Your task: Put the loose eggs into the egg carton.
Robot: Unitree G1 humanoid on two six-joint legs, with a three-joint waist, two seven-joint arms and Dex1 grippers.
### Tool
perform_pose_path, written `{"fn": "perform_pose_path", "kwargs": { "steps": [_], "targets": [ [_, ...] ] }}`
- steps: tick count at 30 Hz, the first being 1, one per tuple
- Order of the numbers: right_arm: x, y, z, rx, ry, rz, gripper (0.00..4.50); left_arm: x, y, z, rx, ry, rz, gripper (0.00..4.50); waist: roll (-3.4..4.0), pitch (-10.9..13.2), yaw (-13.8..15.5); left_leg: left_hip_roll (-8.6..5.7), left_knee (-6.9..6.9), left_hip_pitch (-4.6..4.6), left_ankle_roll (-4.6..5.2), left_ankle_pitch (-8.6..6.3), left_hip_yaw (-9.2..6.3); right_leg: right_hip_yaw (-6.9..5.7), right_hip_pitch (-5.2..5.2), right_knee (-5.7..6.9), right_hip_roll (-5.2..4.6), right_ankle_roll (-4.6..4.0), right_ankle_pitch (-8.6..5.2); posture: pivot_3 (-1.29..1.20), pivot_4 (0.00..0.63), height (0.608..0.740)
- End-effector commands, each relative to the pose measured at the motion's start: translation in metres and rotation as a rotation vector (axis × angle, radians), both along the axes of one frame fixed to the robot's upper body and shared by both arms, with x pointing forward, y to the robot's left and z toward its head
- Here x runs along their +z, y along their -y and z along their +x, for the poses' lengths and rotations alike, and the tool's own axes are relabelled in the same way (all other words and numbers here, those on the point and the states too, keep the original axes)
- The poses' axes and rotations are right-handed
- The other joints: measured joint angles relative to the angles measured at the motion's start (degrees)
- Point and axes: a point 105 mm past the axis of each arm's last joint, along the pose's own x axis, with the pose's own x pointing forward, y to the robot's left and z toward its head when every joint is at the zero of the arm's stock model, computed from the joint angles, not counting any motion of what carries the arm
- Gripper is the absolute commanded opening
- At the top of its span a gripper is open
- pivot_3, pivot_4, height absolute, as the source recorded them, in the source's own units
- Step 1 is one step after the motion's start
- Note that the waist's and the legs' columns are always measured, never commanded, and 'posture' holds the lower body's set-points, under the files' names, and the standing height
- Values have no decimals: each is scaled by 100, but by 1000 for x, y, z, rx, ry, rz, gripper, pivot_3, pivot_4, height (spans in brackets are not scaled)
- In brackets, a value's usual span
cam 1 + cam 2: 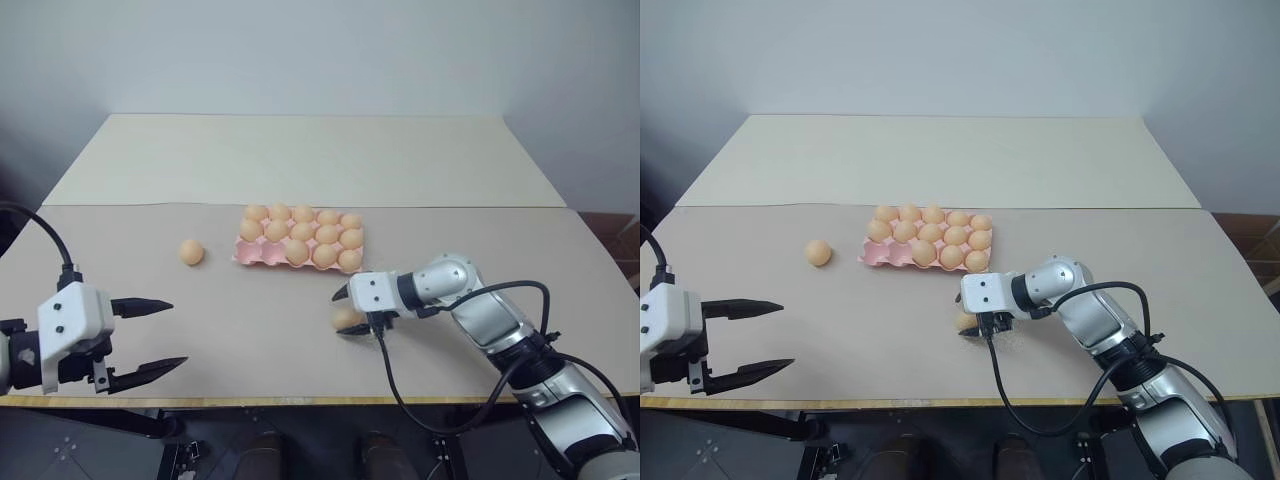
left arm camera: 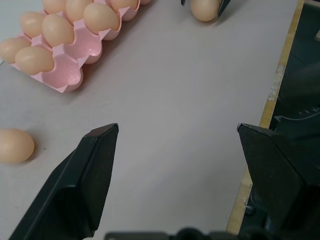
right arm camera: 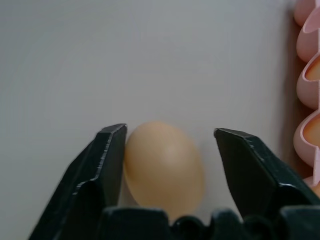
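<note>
Between the right gripper's [image 3: 170,150] parted fingers, lying on the table [image 1: 300,340]: one loose egg [image 3: 164,167], touching one finger, gap at the other. Risking rolling it sideways under uneven closing. Hanging well apart from the egg carton [image 1: 300,238], left gripper [image 1: 150,340] spread, holding nothing.

Partly hidden egg and cropped carton

In the head views the right gripper [image 1: 350,312] and its white wrist block cover the right side of the near loose egg [image 1: 345,318], so contact there cannot be judged. In the right wrist view that egg's underside is lost behind the gripper body, and the picture's edge cuts the egg carton [image 3: 307,100] down to a few pink cups. The left wrist view crops the carton's far end.
</note>
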Motion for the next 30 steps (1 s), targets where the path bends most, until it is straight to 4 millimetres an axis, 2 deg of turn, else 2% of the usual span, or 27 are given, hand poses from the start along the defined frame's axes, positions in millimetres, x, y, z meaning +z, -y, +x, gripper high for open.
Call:
{"fn": "perform_pose_path", "kwargs": {
  "steps": [1, 3, 15, 19, 23, 28, 30],
  "targets": [
    [5, 2, 0, 10, 37, -4, 1847, 4, 1, -1, -6, 32, 16, 4130, 0, 0, 0, 0, 0, 1, 0, 0, 0, 0, 0, 0, 0, 0, 0, 0, 150, 740],
    [5, 3, 1, 9, 45, -7, 1304, 3, 1, -1, -6, 33, 16, 4130, 0, 0, 0, 0, 0, 2, 0, 0, 0, 0, 2, 0, 0, 0, 0, 0, 150, 740],
    [12, 0, 7, -34, 55, 45, 1304, 3, 2, 1, -11, 35, 17, 4130, 0, 0, 0, 0, 0, 2, 0, 0, 0, 0, 2, 0, 0, 0, 0, 0, 150, 740],
    [22, -3, 7, -24, 53, 93, 1304, 2, 2, 1, -11, 33, 19, 4130, 0, 0, 0, 0, 0, 1, 0, 0, 0, 0, 1, 0, 0, 0, 0, 0, 150, 740],
    [27, -5, 2, 9, 38, 103, 2301, 1, 2, 0, -10, 30, 19, 4130, 0, 0, 0, 0, 0, 1, 0, 0, 0, 0, 2, -1, 0, 0, 0, 0, 150, 740],
    [24, -5, 5, -8, 54, 99, 4001, 0, 3, 1, -11, 32, 19, 4130, 0, 0, -1, 0, 0, 1, 0, 0, 0, 0, 1, 0, 0, 0, 0, 0, 150, 740],
    [22, -1, 7, -21, 58, 79, 4001, 0, 3, 1, -12, 31, 18, 4130, 0, 0, -1, 0, 0, 1, 0, 0, 0, 0, 1, 0, 0, 0, 0, 0, 150, 740]
  ]
}}
